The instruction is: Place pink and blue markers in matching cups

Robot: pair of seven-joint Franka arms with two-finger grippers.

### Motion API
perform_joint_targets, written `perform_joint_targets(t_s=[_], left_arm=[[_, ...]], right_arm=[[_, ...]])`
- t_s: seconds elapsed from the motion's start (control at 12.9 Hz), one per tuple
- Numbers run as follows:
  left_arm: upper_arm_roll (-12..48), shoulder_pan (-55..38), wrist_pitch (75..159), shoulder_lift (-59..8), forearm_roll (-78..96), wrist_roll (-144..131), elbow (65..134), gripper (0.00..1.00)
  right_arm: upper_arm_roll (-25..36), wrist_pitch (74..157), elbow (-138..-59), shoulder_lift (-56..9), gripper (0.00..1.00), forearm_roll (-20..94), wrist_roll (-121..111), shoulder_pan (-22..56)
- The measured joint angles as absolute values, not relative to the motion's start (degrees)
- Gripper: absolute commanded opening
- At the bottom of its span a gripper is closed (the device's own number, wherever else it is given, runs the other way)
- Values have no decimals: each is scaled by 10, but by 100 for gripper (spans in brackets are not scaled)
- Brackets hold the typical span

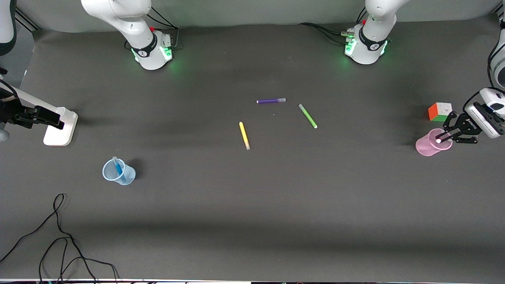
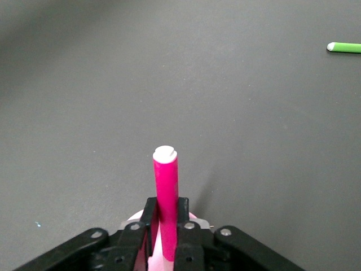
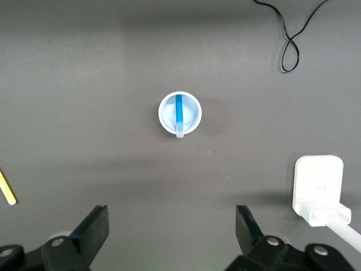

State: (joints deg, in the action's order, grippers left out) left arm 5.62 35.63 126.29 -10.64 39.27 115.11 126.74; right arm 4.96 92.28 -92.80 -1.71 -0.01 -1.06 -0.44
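While the pink marker (image 2: pixel 166 195) is clamped by the left gripper (image 1: pixel 445 137) over the pink cup (image 1: pixel 431 146), the blue marker (image 3: pixel 179 115) is seen leaning inside the blue cup (image 1: pixel 118 172); the right gripper (image 3: pixel 172 234) is held spread wide above it.

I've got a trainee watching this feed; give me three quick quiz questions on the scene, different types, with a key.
1. True or false: the blue marker already stands in the blue cup.
2. What is the left gripper shut on? A) green pen B) pink marker C) puzzle cube
3. Fill in: the open right gripper hangs above the ____ cup.

Key:
1. True; it leans on the rim.
2. B; the pink marker is held over the pink cup, beside the cube. The green pen lies mid-table.
3. Blue.
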Motion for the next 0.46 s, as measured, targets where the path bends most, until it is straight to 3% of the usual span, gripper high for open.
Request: perform_joint_targets(t_s=[0.46], left_arm=[[65, 346, 1261, -94, 382, 1100, 1241, 100]], right_arm=[[50, 923, -926, -17, 100, 0, -11, -4]])
